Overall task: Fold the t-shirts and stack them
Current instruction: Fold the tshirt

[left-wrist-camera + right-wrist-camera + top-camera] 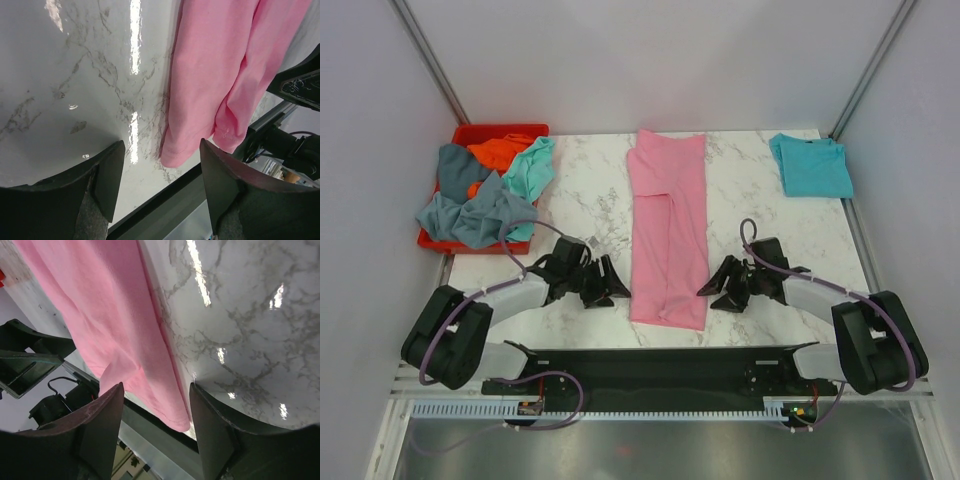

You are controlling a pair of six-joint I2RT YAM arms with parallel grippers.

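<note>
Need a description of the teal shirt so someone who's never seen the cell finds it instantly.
Take the marble table and go to its far right corner, beside the right wall. The teal shirt lies there alone, flat and folded small. The long pink shirt sits mid-table, and the other shirts are crumpled in the red bin at far left.

We keep both arms low and reaching forward, elbows bent, wrists turned inward so the grippers face each other. Our left gripper (607, 288) has its fingers well apart and empty. Our right gripper (715, 290) stands likewise, fingers parted, holding nothing.
</note>
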